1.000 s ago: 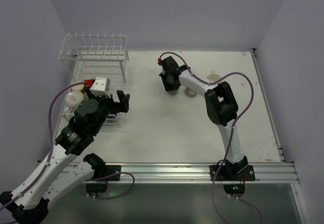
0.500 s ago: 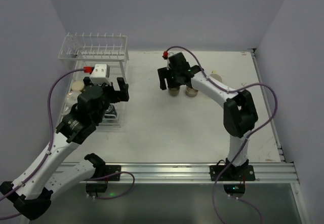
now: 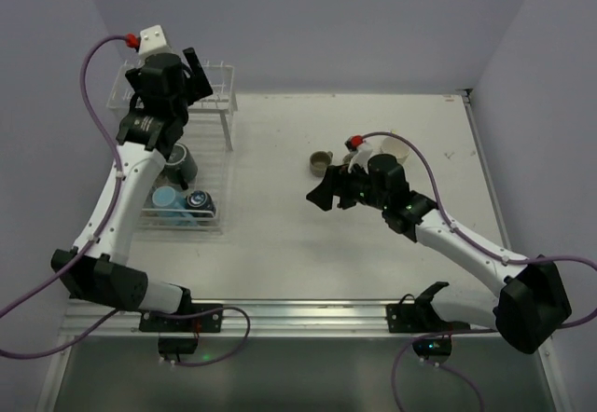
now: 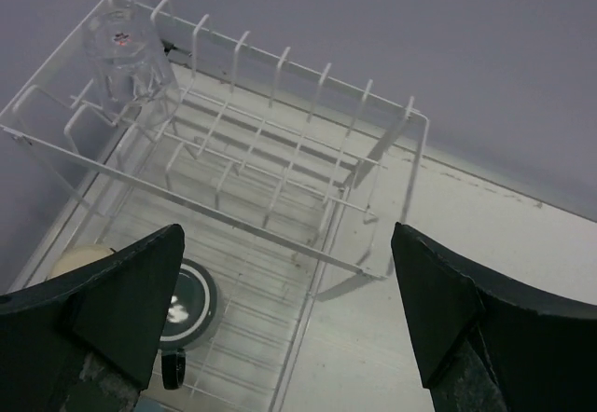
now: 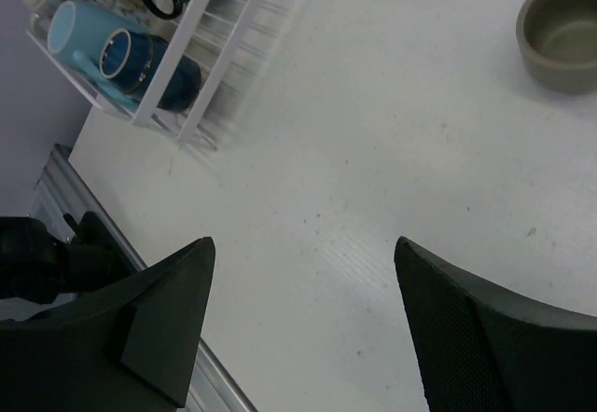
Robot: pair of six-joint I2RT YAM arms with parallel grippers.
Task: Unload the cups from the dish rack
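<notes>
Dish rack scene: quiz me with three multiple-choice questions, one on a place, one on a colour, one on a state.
1. Where in the dish rack is the clear glass? A lower tray; B upper peg shelf; C hanging outside.
2. What colour is the cup on the table in the right wrist view? A tan; B black; C red.
3. The left hand is: A shut on a cup; B shut, empty; C open, empty.
B, it stands among the upper pegs; A, it looks tan from overhead too; C, its fingers are wide apart, nothing between.

One dish rack [image 4: 233, 214] and at least six cups [image 3: 323, 161]
</notes>
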